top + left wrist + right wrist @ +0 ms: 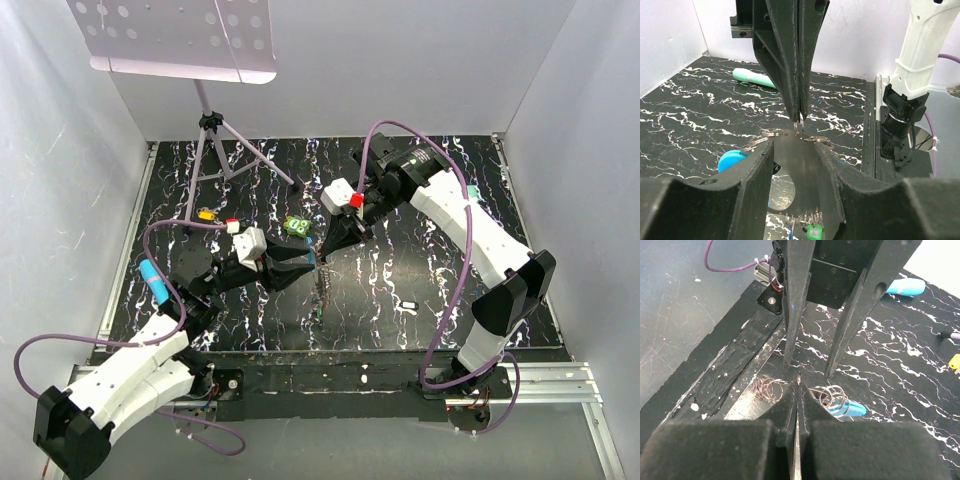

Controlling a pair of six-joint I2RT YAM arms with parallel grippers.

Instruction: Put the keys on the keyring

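Observation:
The keyring (771, 134), a loop of thin grey wire links, hangs above the table between the two arms. My right gripper (797, 384) is shut on one link at the loop's top, and in the left wrist view it (800, 120) comes down from above. My left gripper (794, 145) stands open, a finger on each side of that pinch, with the links just beyond its fingertips (766, 145). The blue clip (852, 409) hangs on the loop to one side. Two keys, one green (814, 231) and one blue (791, 227), dangle at the loop's bottom. Both grippers meet mid-table (318, 258).
A teal marker (155, 281) lies at the left by my left arm. The green lumpy object (295, 227) sits just behind the grippers. A small orange-yellow piece (205, 213) lies at the back left. A tripod stand (215, 140) rises at the back. A small white bit (408, 305) lies front right.

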